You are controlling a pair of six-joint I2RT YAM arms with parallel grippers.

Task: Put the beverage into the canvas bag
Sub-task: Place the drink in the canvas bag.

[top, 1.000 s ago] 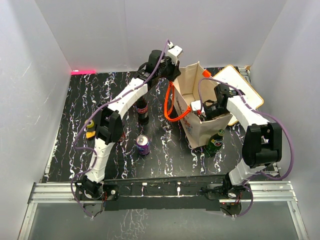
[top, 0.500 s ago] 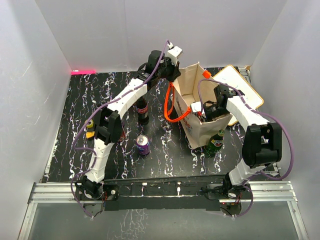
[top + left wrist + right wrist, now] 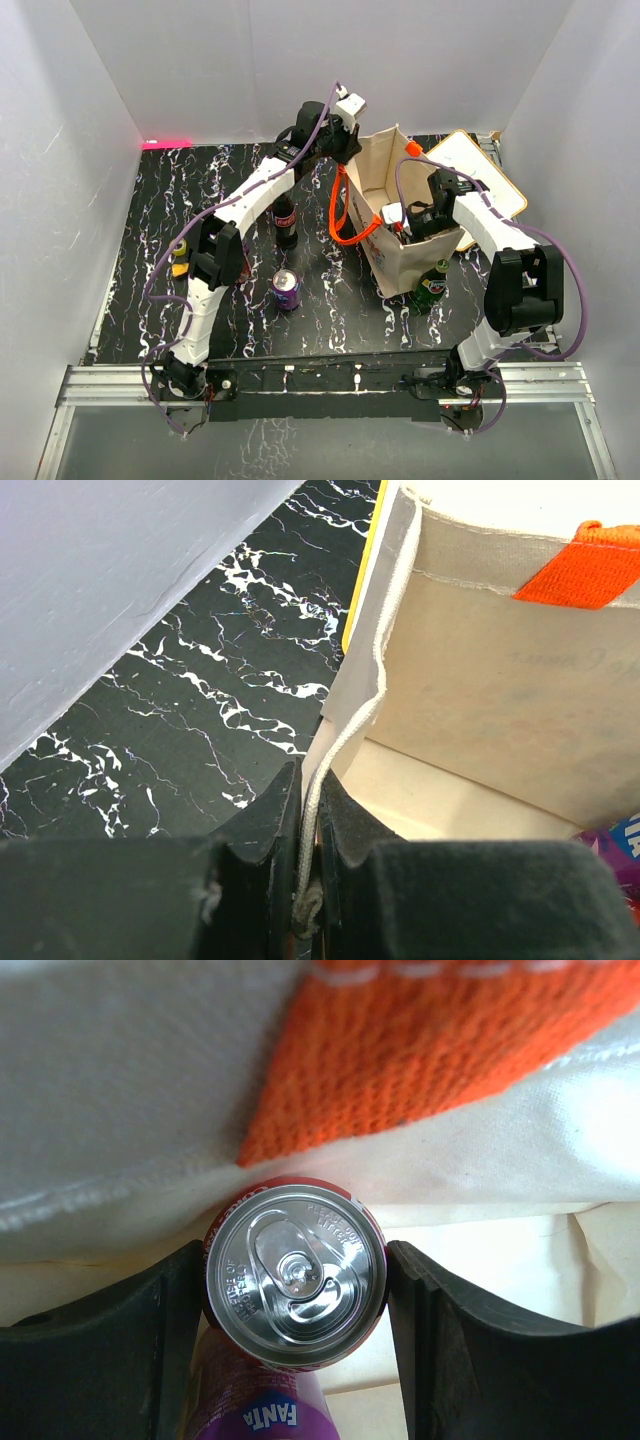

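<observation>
The beige canvas bag (image 3: 372,170) stands open at the back right, one orange handle (image 3: 341,215) hanging down its left side. My left gripper (image 3: 352,140) is shut on the bag's far rim; in the left wrist view the rim's seam (image 3: 345,730) runs between my shut fingers (image 3: 265,825). My right gripper (image 3: 400,222) is inside the bag's near corner, shut on a red can (image 3: 295,1275) held upright, just under an orange handle (image 3: 440,1050). A purple Fanta can (image 3: 260,1410) lies in the bag below it and also shows in the left wrist view (image 3: 620,845).
On the black marbled table stand a purple can (image 3: 287,290), a dark cola bottle (image 3: 285,222) and a green bottle (image 3: 432,285) against the bag's near side. A wood-edged white board (image 3: 480,180) lies behind the bag. A yellow-topped thing (image 3: 180,250) is by the left arm.
</observation>
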